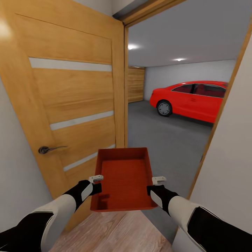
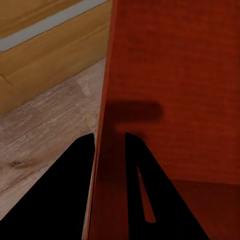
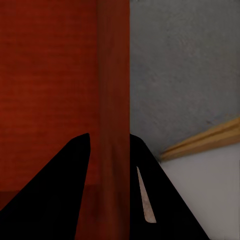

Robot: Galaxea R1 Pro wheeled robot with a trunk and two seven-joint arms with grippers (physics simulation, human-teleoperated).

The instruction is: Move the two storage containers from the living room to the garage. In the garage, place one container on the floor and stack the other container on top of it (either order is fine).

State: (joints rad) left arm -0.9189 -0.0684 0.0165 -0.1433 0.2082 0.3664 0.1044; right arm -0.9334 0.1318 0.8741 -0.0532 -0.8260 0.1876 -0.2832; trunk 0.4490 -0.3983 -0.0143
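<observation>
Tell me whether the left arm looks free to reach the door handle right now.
Probably not. The left gripper is shut on the container's wall, its jaws astride the rim, sharing the load with the right gripper. The door handle sits close beside that arm, unobstructed, but letting go would likely tip the container.

The head view looks forward and down from above both arms, through an open doorway into the garage (image 1: pixel 182 115), with the wooden door (image 1: pixel 70 105) close on its left and the red car (image 1: pixel 196 99) well back. Low in its middle it takes in the storage container (image 1: pixel 122 178) held between the arms. Each wrist view sits very close (fingers as black wedges in the foreground), looking along the pincer at one side wall of that same container (image 2: pixel 170 100) (image 3: pixel 50 90). The left wrist view shares the wood plank floor (image 2: pixel 50 130) with the head view; the right shares the grey floor (image 3: pixel 185 70).
</observation>
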